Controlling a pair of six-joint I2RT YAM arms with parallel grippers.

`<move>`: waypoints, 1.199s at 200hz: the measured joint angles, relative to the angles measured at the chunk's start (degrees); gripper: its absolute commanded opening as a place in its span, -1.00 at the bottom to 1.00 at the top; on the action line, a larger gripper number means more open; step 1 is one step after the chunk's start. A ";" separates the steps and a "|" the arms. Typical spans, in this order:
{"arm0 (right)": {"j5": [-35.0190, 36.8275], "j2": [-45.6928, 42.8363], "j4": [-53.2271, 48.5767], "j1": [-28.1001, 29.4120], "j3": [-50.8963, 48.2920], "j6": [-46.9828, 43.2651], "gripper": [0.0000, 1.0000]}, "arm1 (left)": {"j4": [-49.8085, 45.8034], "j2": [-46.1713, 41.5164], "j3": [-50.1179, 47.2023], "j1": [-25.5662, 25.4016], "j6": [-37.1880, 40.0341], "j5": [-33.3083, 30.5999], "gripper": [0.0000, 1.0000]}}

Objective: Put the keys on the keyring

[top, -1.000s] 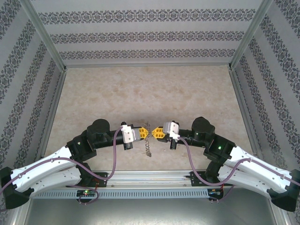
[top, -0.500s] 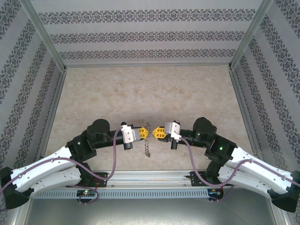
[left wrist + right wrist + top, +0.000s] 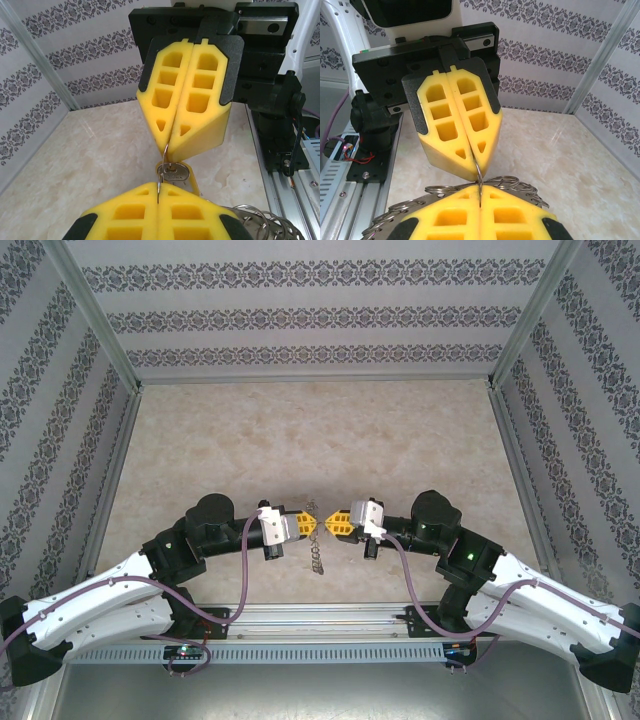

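My left gripper (image 3: 312,525) and right gripper (image 3: 328,524) meet tip to tip above the near middle of the table. Both are shut on one thin wire loop of the keyring (image 3: 316,555), whose limp chain-like rest hangs below them. In the left wrist view my left gripper (image 3: 159,189) pinches the loop from below and the right gripper (image 3: 171,146) from above. A silver key (image 3: 177,175) with a yellow tag hangs on that loop. The keyring's band and rings (image 3: 260,219) show at bottom right. In the right wrist view the keyring (image 3: 515,182) spreads behind my right gripper (image 3: 480,189), facing the left gripper (image 3: 476,169).
The beige marbled tabletop (image 3: 320,440) stretches beyond the grippers, walled by patterned panels and metal frame posts (image 3: 100,320). An aluminium rail (image 3: 320,625) carries both arm bases along the near edge.
Both grippers have stayed shut and almost still; the hanging part of the keyring has swayed slightly.
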 measured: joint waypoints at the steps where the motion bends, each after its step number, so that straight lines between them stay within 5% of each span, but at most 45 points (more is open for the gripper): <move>1: -0.02 0.02 0.00 0.00 0.00 0.00 -1.00 | 0.00 -0.02 0.00 0.00 0.00 0.00 -1.00; 240: 0.90 0.04 1.25 0.39 -0.87 -0.22 -1.00 | 0.02 -0.02 0.00 0.00 0.00 0.00 -1.00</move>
